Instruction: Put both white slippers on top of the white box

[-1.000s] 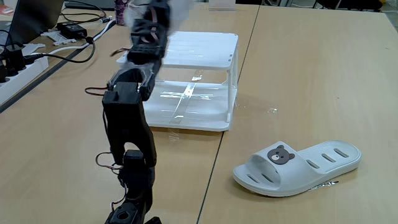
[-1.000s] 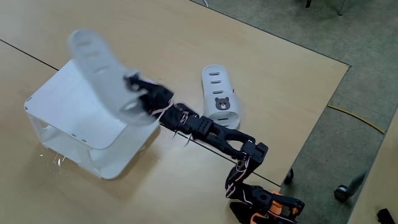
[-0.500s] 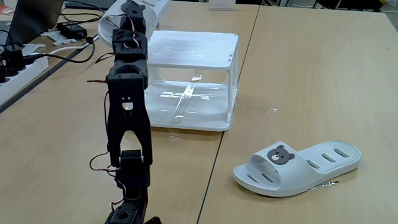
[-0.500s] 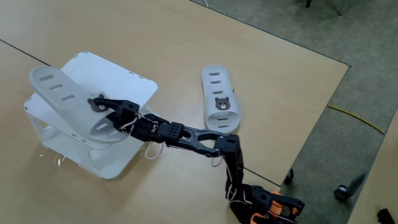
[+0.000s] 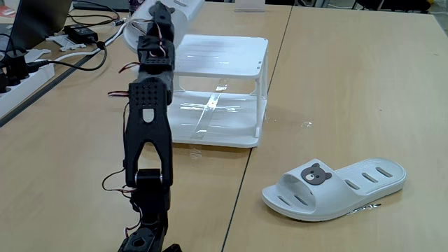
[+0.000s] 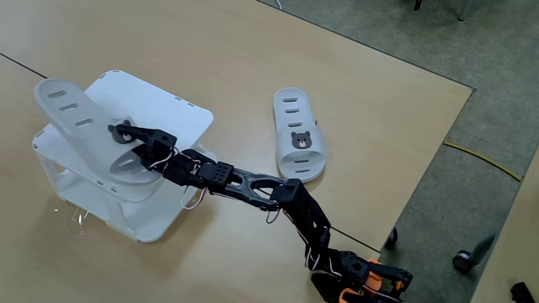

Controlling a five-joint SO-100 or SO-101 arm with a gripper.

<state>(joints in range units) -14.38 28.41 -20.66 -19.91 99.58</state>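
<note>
**Q:** Slippers status? Where's each one sitting?

**A:** One white slipper (image 6: 84,126) is up over the white box (image 6: 181,118), clamped in the gripper (image 6: 126,145) by its strap end. The jaws are pinched on it. Seen from the high fixed view, it's tilted, with the slotted sole rising toward the upper left past the box's edge, so it's not lying flat on the top.

**Q:** And the other?

**A:** The second slipper (image 5: 334,186) is flat on the wooden table (image 5: 350,84), bear patch up, well apart from the box (image 5: 231,59). The black arm (image 5: 147,133) stretches from the table edge to the box.
</note>
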